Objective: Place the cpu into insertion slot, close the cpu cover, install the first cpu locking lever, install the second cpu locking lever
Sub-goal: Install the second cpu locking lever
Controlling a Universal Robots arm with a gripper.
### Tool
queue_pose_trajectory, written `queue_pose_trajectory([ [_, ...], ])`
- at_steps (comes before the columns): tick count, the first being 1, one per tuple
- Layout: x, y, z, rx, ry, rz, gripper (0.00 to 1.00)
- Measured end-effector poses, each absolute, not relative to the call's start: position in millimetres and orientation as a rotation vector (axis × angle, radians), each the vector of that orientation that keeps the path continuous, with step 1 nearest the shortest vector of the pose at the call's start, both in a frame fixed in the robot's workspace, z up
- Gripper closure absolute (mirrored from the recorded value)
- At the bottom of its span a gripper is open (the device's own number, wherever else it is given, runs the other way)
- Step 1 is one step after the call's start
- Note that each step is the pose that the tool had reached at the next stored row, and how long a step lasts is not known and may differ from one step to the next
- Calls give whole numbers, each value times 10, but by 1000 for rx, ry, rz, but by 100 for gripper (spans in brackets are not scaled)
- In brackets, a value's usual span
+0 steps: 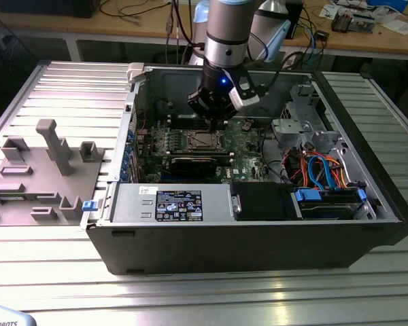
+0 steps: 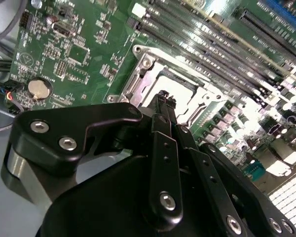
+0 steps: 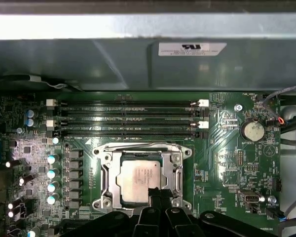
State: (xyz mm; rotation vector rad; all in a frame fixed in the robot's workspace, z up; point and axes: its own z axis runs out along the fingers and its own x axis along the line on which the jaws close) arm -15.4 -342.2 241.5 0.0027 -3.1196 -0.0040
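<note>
The cpu [image 3: 138, 177], a silvery square chip, lies flat in the insertion slot [image 3: 104, 159] on the green board; the contact field is hidden under it. The cpu cover [image 3: 173, 170], a metal frame plate with a window, lies down around the chip. My gripper [image 3: 160, 193] is shut, its two black fingertips pressed together with nothing between them, right at the socket's edge over the cover rim. In the second wrist view the gripper [image 2: 163, 96] reaches the cover [image 2: 180, 96] the same way. In the exterior view the gripper [image 1: 214, 123] hangs just above the socket [image 1: 202, 140] inside the open computer case.
Long black memory slots [image 3: 126, 118] run beside the socket, and a coin battery [image 3: 251, 131] sits nearby. The case holds a power supply [image 1: 177, 204] and a drive cage with coloured cables [image 1: 319, 170]. A grey fixture block [image 1: 41, 170] stands at the exterior view's left.
</note>
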Motion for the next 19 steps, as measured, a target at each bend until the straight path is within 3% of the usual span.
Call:
queue_pose_trajectory([
  [8,-147,-3674,2412,3,-3119,-20,89],
  [19,-314,-3919,2411,5,-3116,-153,89],
])
